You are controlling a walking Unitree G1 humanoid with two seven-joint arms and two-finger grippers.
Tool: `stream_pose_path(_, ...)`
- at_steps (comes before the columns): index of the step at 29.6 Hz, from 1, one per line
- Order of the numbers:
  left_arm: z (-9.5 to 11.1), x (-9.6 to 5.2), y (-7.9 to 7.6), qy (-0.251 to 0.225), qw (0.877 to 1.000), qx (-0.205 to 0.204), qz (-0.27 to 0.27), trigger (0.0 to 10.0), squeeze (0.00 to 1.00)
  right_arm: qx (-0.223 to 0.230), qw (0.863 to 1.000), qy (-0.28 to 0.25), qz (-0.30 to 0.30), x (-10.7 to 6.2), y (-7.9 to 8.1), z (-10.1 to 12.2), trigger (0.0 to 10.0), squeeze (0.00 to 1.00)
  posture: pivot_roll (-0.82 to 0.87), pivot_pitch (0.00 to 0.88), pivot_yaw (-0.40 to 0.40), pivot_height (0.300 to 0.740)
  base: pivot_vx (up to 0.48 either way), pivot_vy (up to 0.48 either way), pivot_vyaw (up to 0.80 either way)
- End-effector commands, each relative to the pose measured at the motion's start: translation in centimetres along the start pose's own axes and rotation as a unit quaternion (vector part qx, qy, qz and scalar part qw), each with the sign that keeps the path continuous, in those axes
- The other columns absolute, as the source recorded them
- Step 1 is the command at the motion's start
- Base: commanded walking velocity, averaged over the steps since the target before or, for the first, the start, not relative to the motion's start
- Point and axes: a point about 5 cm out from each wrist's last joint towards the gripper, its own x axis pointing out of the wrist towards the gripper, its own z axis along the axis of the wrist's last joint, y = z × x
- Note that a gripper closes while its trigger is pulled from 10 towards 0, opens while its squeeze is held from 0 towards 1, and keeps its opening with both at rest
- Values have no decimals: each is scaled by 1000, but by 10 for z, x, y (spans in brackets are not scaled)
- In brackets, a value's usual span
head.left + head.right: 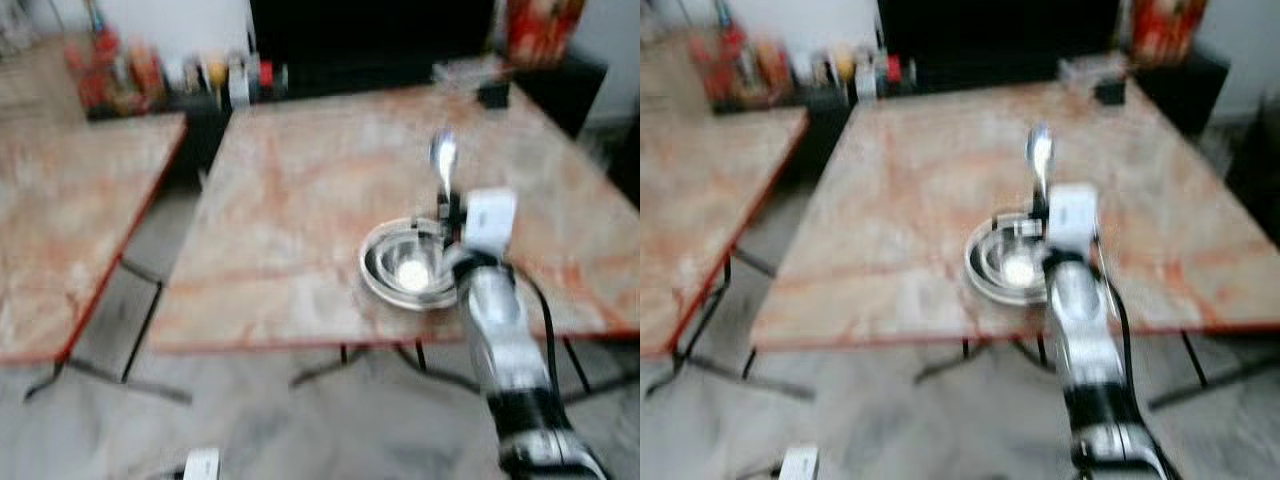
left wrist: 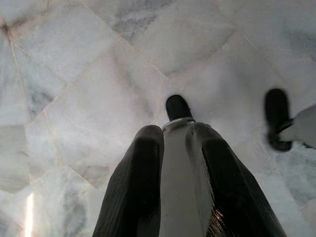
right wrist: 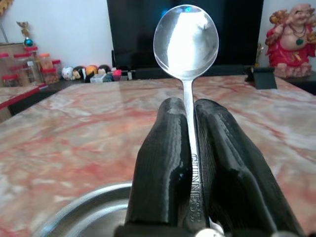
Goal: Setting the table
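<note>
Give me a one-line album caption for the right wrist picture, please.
Two black fingers clamp a shiny spoon upright over a steel bowl on the marble table.

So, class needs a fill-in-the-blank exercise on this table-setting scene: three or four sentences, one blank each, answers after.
1. The right gripper is shut on a ____.
2. The spoon is held above a metal ____ on the table.
3. The spoon's round end points ____.
4. The left gripper hangs over the marble ____.

Missing words: spoon; bowl; up; floor
</note>
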Motion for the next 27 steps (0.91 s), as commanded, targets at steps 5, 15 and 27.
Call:
stream_pose_path(5,-4,0,-2,8,1000,1,-4,10000,0,-1,1000,-6,-2,1,-2,4,10000,0,-356,0,122,740,0,-375,0)
stream_pose_path(15,-3,0,-3,8,1000,7,-7,10000,0,-2,1000,8,-13,-8,-5,-4,10000,0,-372,0,135,740,0,-375,0)
stream_pose_path(27,-2,0,-1,7,1000,4,-9,10000,0,3,999,43,-15,-26,1,-23,10000,0,-375,0,138,740,0,-118,0)
